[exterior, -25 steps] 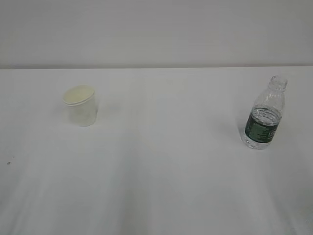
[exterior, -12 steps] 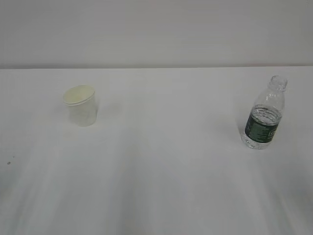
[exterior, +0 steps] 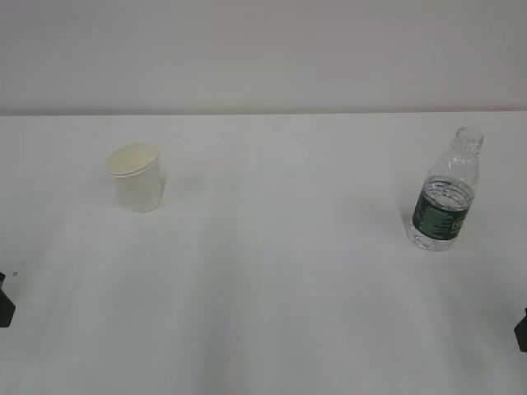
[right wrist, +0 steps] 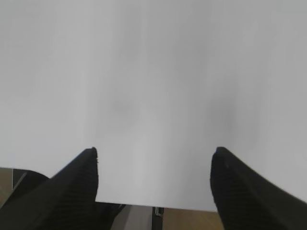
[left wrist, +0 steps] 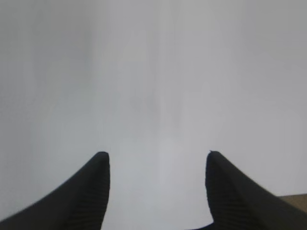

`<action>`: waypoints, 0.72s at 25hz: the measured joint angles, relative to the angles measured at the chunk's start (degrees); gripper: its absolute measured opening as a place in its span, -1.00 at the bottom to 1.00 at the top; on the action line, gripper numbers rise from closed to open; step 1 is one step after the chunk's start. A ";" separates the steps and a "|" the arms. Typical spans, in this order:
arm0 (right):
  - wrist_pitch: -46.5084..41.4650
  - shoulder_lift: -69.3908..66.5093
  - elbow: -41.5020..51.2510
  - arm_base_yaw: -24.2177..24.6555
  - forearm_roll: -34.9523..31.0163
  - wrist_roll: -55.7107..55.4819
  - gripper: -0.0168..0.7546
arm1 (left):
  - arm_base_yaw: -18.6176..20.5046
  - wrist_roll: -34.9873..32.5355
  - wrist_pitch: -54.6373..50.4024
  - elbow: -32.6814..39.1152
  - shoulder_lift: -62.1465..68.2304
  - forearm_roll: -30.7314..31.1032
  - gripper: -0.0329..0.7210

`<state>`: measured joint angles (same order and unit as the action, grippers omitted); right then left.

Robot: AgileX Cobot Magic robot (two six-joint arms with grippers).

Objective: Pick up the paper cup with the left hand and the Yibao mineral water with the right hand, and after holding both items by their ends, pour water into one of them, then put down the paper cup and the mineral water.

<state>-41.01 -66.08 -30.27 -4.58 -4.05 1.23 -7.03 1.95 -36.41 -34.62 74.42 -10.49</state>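
Note:
The paper cup (exterior: 136, 178), small, white and tapered with a cream inside, stands upright on the left of the white table (exterior: 272, 271) in the exterior view. The Yibao mineral water (exterior: 445, 192), a clear uncapped bottle with a dark green label, stands upright at the right. Only a dark tip of the left gripper (exterior: 4, 303) shows at the left edge and a tip of the right gripper (exterior: 522, 329) at the right edge, both far nearer than the objects. In the wrist views the left gripper (left wrist: 157, 155) and right gripper (right wrist: 156, 152) stand open over bare table, holding nothing.
A plain pale wall (exterior: 263, 49) rises behind the table's back edge. The right wrist view shows the table's near edge (right wrist: 158, 206) with floor below it. A tiny dark speck (exterior: 15, 274) lies on the table at the left.
Dark gripper tips have come into the exterior view at the lower left and lower right edges. Cup and bottle have not moved.

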 joint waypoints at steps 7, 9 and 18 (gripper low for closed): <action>5.58 -0.08 0.66 0.00 -1.54 0.00 0.48 | 0.00 0.00 6.38 2.87 0.23 -0.83 0.27; 8.37 -0.08 2.05 0.00 -2.98 0.00 0.48 | -0.24 0.00 9.08 4.80 0.22 -1.77 0.27; 23.10 -0.08 9.74 0.00 -8.95 0.00 0.48 | -10.44 0.00 27.53 12.29 0.22 -2.57 0.27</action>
<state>-17.90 -66.16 -20.53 -4.58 -13.00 1.23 -17.47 1.95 -8.88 -22.33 74.65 -13.06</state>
